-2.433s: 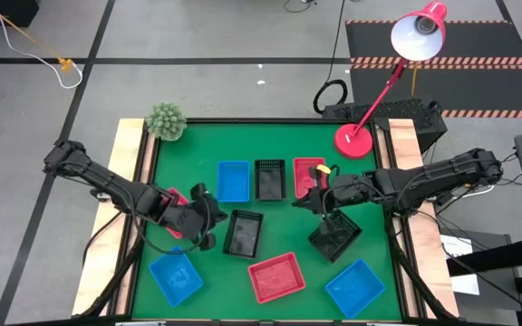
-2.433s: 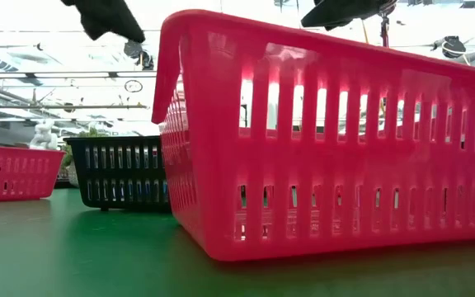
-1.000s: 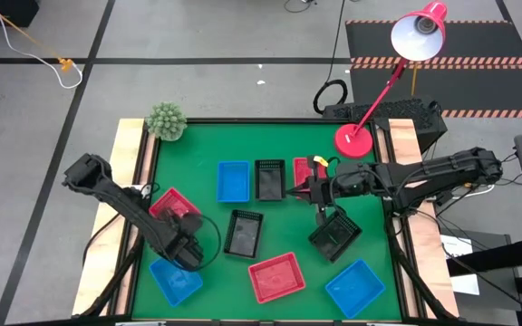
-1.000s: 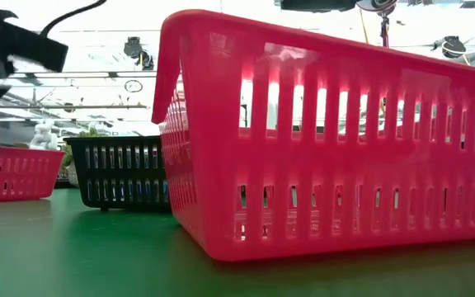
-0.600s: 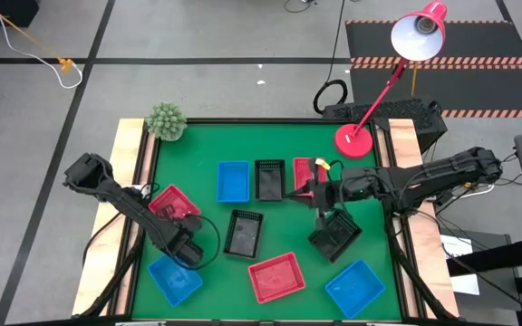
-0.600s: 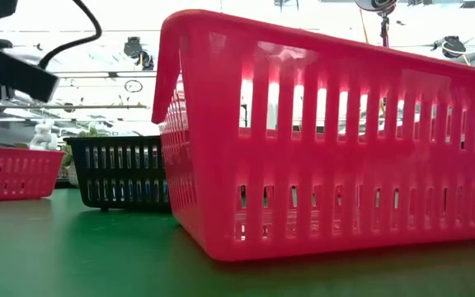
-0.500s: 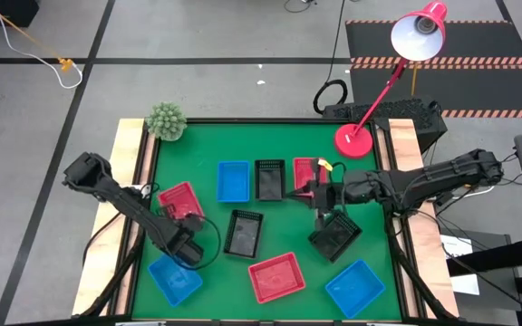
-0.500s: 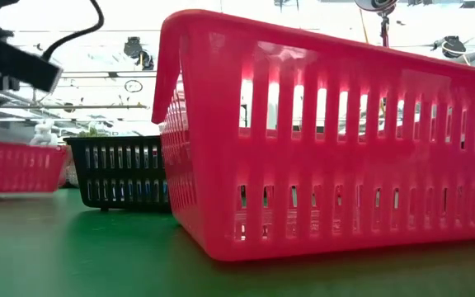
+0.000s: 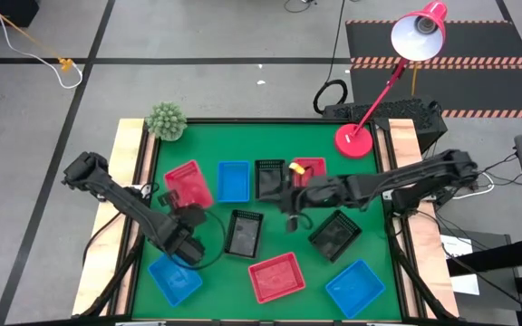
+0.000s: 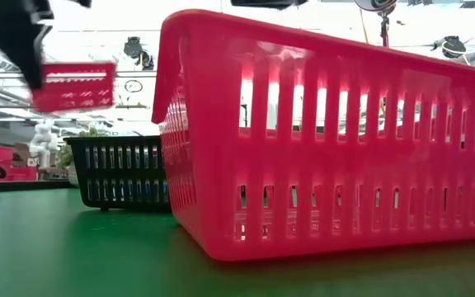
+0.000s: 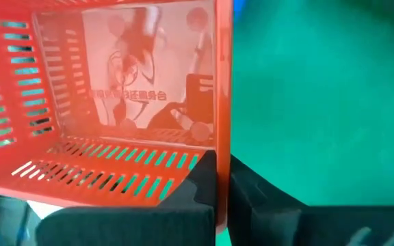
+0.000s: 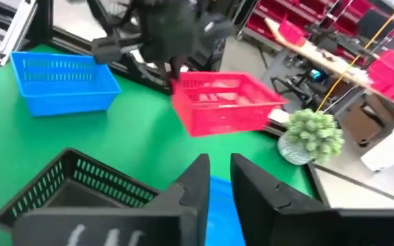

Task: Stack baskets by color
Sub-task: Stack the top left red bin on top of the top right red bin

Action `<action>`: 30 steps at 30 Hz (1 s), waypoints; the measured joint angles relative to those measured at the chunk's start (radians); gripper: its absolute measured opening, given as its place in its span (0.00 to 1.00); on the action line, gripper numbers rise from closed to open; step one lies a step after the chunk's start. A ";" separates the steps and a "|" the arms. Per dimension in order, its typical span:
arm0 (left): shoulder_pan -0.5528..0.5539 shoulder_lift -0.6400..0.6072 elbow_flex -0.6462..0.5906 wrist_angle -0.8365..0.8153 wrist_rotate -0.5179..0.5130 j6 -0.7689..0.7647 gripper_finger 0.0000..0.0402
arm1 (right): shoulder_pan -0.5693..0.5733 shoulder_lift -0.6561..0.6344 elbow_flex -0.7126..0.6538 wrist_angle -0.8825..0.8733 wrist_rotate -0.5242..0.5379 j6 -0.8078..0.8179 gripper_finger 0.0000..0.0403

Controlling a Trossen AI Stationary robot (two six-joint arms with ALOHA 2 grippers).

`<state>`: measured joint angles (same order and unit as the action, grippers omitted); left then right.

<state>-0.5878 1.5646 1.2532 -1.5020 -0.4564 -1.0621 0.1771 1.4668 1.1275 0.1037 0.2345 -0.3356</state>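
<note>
My left gripper (image 11: 221, 174) is shut on a red basket (image 9: 188, 184), which hangs in the air over the table's left part and shows lifted in the low view (image 10: 72, 87). My right gripper (image 12: 219, 164) reaches level toward the table's left, over the middle (image 9: 286, 201), its fingers a little apart with nothing between them. On the green table rest two more red baskets (image 9: 276, 276) (image 9: 311, 167), three blue ones (image 9: 175, 278) (image 9: 234, 181) (image 9: 354, 288) and three black ones (image 9: 270, 178) (image 9: 246, 233) (image 9: 335, 234). My left gripper pinches one wall of the red basket (image 11: 219, 147) at its rim, one finger inside (image 11: 198, 183) and one outside (image 11: 252, 195). In the high view the hold is at the basket's near end. The basket hangs clear of the table, tilted, its open side facing up.
A red desk lamp's round base (image 9: 354, 141) stands at the far right corner and a small green plant (image 9: 165, 120) at the far left corner. Wooden strips (image 9: 127, 181) border the table's left and right sides. The low view is filled by the near red basket (image 10: 320, 140).
My left gripper has taken the red basket from the table's left part and gone up with it, turning; the basket has risen clear and moved toward the far edge, beside the far blue basket. My right gripper has reached farther toward the table's left.
</note>
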 joint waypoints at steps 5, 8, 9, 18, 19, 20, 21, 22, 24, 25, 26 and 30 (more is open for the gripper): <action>0.028 0.000 0.047 0.039 -0.153 0.109 0.01 | 0.034 0.108 0.031 0.101 -0.004 -0.021 0.20; 0.060 0.000 0.049 0.104 -0.180 0.193 0.01 | 0.052 0.156 0.031 0.196 -0.003 -0.042 0.23; 0.069 0.002 0.049 0.126 -0.181 0.223 0.01 | 0.057 0.171 0.031 0.230 -0.001 -0.047 0.24; 0.140 0.057 0.049 0.294 -0.200 0.474 0.01 | 0.054 0.275 0.071 0.260 0.048 -0.077 0.37; 0.146 0.058 0.049 0.305 -0.200 0.485 0.01 | 0.052 0.282 0.072 0.260 0.060 -0.092 0.38; 0.151 0.060 0.049 0.325 -0.202 0.501 0.01 | 0.050 0.288 0.072 0.259 0.078 -0.104 0.38; 0.153 0.063 0.049 0.343 -0.201 0.518 0.01 | 0.047 0.294 0.072 0.253 0.094 -0.114 0.38; 0.154 0.066 0.049 0.353 -0.201 0.532 0.01 | 0.044 0.299 0.072 0.251 0.108 -0.124 0.38; 0.153 0.065 0.049 0.357 -0.202 0.555 0.02 | 0.035 0.308 0.072 0.254 0.123 -0.137 0.37; 0.152 0.065 0.049 0.364 -0.201 0.563 0.02 | 0.032 0.311 0.072 0.258 0.133 -0.144 0.36; 0.151 0.069 0.049 0.371 -0.201 0.573 0.02 | 0.031 0.312 0.072 0.256 0.140 -0.149 0.36; 0.145 0.073 0.049 0.400 -0.198 0.618 0.01 | 0.024 0.313 0.073 0.226 0.159 -0.162 0.34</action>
<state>-0.4428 1.6375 1.3018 -1.1019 -0.6542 -0.4441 0.2011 1.7794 1.2007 0.3300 0.3932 -0.4973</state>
